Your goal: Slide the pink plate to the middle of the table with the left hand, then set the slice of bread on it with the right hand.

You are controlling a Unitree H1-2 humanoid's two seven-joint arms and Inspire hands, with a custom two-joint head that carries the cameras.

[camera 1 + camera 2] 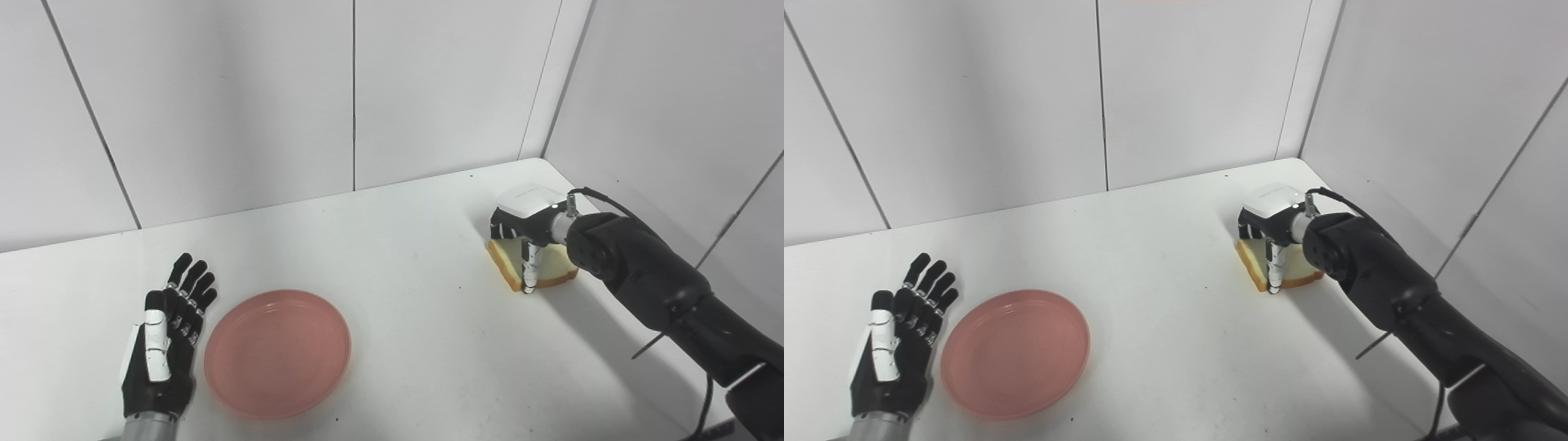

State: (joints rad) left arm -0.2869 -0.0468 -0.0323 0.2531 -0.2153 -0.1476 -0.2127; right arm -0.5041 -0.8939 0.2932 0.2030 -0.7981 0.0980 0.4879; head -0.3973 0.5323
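left hand [160, 349] lies flat with fingers spread; right hand [525, 229] reaches out, fingers curled downward.

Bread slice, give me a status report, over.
Left hand open, beside pink plate. Right hand down over bread slice, grip unclear. Plate empty, left of centre. Path between looks free.

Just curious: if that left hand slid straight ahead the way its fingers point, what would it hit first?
Probably nothing on the table: the left hand lies open beside the pink plate, fingers aimed past its left rim toward the back wall. Depth is hard to judge, though.
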